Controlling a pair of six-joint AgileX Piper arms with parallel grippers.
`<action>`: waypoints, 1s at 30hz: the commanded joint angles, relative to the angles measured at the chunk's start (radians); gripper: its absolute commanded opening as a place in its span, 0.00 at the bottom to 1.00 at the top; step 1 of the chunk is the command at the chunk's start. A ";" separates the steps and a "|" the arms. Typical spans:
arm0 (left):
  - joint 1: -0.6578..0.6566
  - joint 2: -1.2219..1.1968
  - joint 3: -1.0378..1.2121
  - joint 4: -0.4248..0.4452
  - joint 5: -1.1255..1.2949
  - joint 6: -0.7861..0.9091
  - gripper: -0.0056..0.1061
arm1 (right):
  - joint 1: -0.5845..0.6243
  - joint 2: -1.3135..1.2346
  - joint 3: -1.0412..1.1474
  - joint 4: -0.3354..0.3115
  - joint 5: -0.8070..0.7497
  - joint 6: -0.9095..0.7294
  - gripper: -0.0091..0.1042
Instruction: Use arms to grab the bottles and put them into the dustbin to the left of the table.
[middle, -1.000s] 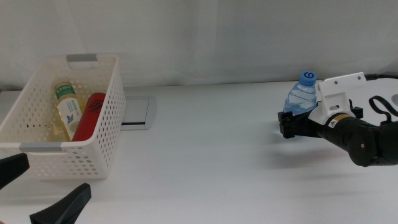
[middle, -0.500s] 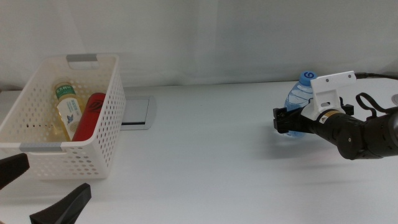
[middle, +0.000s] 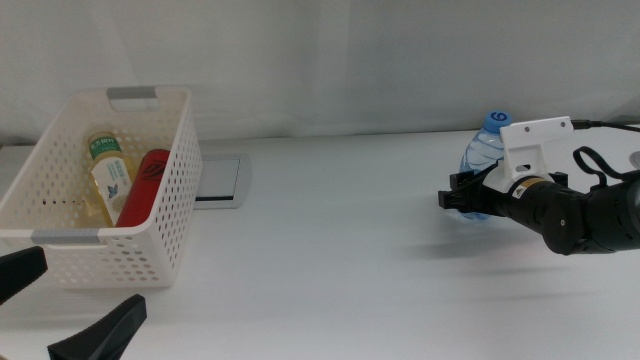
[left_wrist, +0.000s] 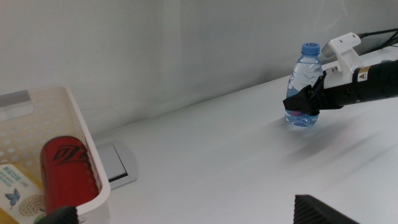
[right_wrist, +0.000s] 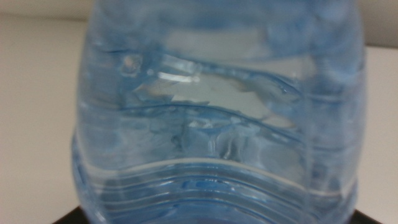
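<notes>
My right hand (middle: 462, 198) pinches the low body of the water bottle (middle: 483, 165), which stands upright on the table (middle: 340, 250) right between my fingers. Two bottles already lie in the dustbin (middle: 150, 240) far across; next comes, I judge, a lift and long carry, while my left hand (middle: 60, 310) waits spread near it.

- Middle view: high, facing forward and down over the table (middle: 330, 250); takes in the dustbin (middle: 150, 215) at left and the water bottle (middle: 484, 150) at right.
- Left wrist view: low, distant, looking across the table toward that water bottle (left_wrist: 303, 87); dustbin (left_wrist: 84, 155) corner shared with the middle view.
- Right wrist view: extreme close-up; the water bottle (right_wrist: 217, 118) fills the frame.
</notes>
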 joint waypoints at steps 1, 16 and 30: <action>-0.004 -0.005 0.004 -0.007 0.001 -0.012 0.85 | 0.023 -0.057 -0.006 -0.005 -0.007 0.002 0.06; -0.004 -0.005 0.004 -0.059 0.001 0.000 0.85 | 0.353 -0.190 -0.003 0.088 0.038 -0.008 0.06; -0.004 -0.005 0.004 -0.059 0.001 0.000 0.83 | 0.489 -0.081 -0.003 0.122 0.105 -0.032 0.06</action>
